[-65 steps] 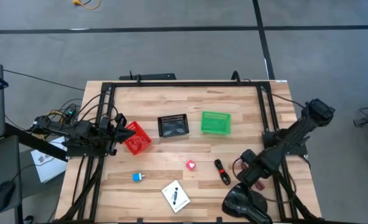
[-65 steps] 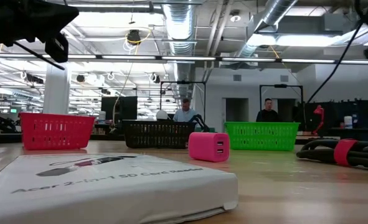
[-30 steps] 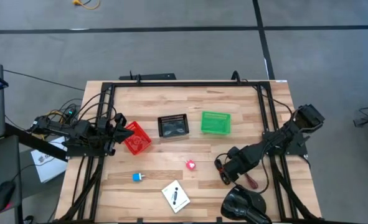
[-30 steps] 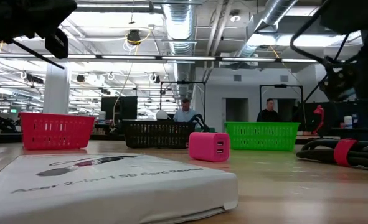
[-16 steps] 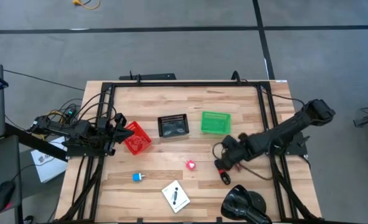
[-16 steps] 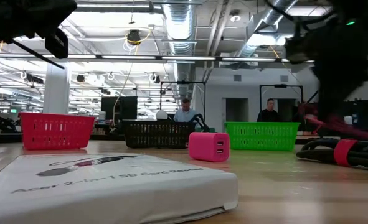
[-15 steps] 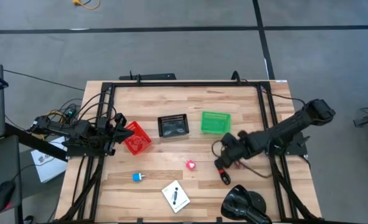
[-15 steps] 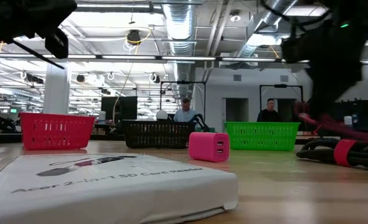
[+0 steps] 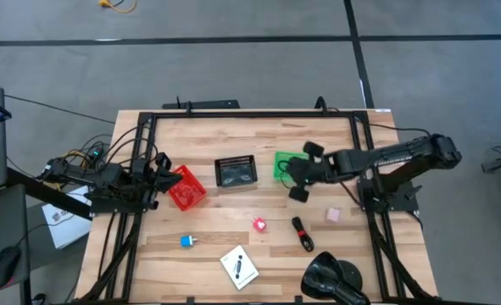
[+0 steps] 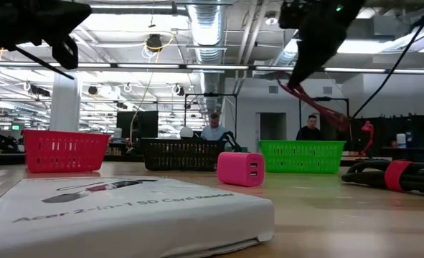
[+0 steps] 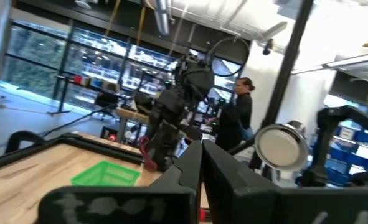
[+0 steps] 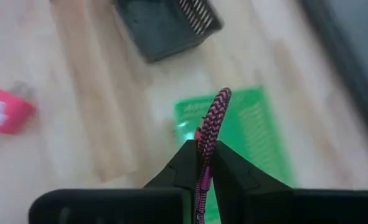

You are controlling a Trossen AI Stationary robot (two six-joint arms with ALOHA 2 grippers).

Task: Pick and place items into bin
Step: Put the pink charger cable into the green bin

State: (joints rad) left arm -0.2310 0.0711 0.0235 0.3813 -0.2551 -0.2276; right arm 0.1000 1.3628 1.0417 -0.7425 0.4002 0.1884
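Note:
My right gripper (image 9: 288, 174) hangs over the green bin (image 9: 294, 167), shut on a braided pink-and-black cord (image 12: 213, 115). The cord trails below it in the low view (image 10: 308, 97). On the table lie a pink-red piece (image 9: 259, 225), a tiny blue piece (image 9: 187, 241), a white card (image 9: 239, 266), a black cable bundle with a red strap (image 9: 302, 233) and a pale pink cube (image 9: 333, 215). My left gripper (image 9: 161, 175) waits shut beside the red bin (image 9: 185, 187) at the table's left. My right gripper pinches the cord (image 12: 203, 163) between its two fingers. A short doubled length stands out past the fingertips. The fingers come from the table's right, slanting down. The cord (image 10: 319, 107) is lifted clear of the table, and the rest trails slack below the gripper.
A black bin (image 9: 236, 171) stands between the red and green bins. A big glossy black lump (image 9: 335, 280) lies at the table's near right edge. A black frame (image 9: 250, 115) runs around the tabletop. People stand in the room beyond the table.
My right gripper has swung from the table's near right up and toward the far edge, carrying the cord clear of the table to above the green bin. The pale pink cube now shows where the arm was.

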